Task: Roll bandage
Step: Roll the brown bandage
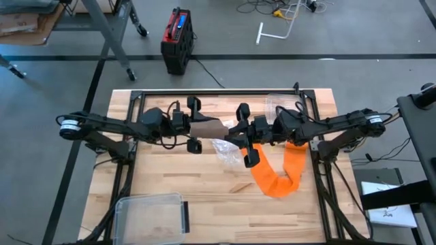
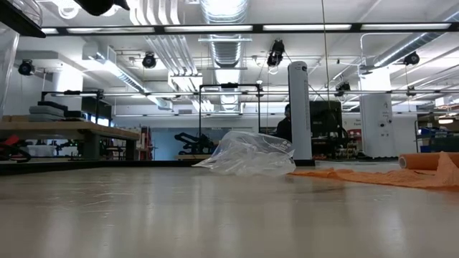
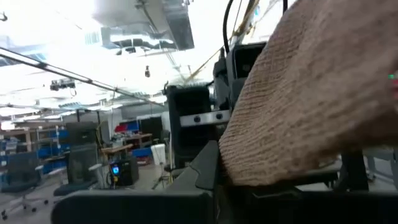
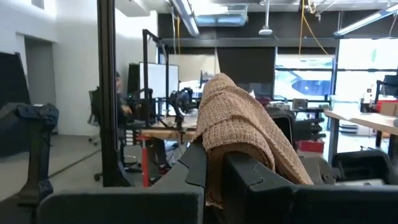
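A tan woven bandage [image 1: 208,128] hangs in the air above the middle of the table, between my two grippers. My left gripper [image 1: 193,128] comes at it from the table's left and my right gripper [image 1: 235,133] from the right; both are raised, level and shut on it. The bandage fills the right of the left wrist view [image 3: 311,93] and bunches over the fingers in the right wrist view [image 4: 236,124]. An orange bandage [image 1: 279,173] lies in a curve on the table at the right, and it also shows in the low view [image 2: 387,175]. My left gripper holds the tan bandage's left end [image 3: 249,162], with its fingers level and coming from the table's left. The cloth covers the place of contact, so the kind of hold does not show. The bandage is clear of the table. My right gripper pinches the bandage's bunched right end [image 4: 214,165] between its two fingers [image 4: 249,177], several layers together. The fingers are level and come from the table's right. The cloth rises above the fingers and drapes over one of them, clear of the table.
A crumpled clear plastic bag [image 1: 225,150] lies on the table under the grippers and shows in the low view [image 2: 247,154]. More clear plastic [image 1: 279,105] lies at the far right. A clear lidded box [image 1: 151,214] stands at the near left edge.
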Tool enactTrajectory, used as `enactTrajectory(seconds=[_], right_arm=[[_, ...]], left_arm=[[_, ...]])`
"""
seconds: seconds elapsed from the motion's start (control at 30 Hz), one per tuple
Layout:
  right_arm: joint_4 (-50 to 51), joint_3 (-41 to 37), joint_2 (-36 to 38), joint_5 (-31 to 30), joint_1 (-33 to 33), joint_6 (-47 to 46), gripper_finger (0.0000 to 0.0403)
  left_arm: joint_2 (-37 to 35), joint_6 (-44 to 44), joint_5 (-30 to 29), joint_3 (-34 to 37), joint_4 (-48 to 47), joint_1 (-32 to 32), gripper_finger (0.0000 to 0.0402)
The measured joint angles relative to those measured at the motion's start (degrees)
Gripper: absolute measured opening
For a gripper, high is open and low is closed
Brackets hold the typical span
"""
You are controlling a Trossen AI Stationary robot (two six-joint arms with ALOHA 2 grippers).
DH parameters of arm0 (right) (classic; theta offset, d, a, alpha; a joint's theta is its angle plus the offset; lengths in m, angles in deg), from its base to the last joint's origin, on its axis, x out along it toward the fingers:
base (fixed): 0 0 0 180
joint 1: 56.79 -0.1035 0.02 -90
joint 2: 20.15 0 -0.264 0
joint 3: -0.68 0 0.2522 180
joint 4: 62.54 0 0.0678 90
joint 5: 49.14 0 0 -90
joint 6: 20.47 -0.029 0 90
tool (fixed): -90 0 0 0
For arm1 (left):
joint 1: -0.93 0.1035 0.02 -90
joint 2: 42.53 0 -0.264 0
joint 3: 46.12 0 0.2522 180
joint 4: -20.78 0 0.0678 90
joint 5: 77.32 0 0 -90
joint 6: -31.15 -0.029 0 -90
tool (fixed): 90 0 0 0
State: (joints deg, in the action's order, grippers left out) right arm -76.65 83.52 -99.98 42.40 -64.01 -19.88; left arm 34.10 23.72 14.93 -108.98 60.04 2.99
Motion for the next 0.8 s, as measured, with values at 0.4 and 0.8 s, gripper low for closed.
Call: enactTrajectory(seconds=[0.4, 0.8], right_arm=[[-3.98, 0.13, -2.10, 2.53, 0.37, -0.77, 0.0013], [5.08, 0.02, 5.08, -3.64, 0.39, 6.66, 0.0013]], left_arm=[[8.28, 0.57, 0.12, -6.39, 1.97, 0.13, 0.0000], [-0.67, 3.95, 1.21, 0.75, -1.12, -0.26, 0.0000]])
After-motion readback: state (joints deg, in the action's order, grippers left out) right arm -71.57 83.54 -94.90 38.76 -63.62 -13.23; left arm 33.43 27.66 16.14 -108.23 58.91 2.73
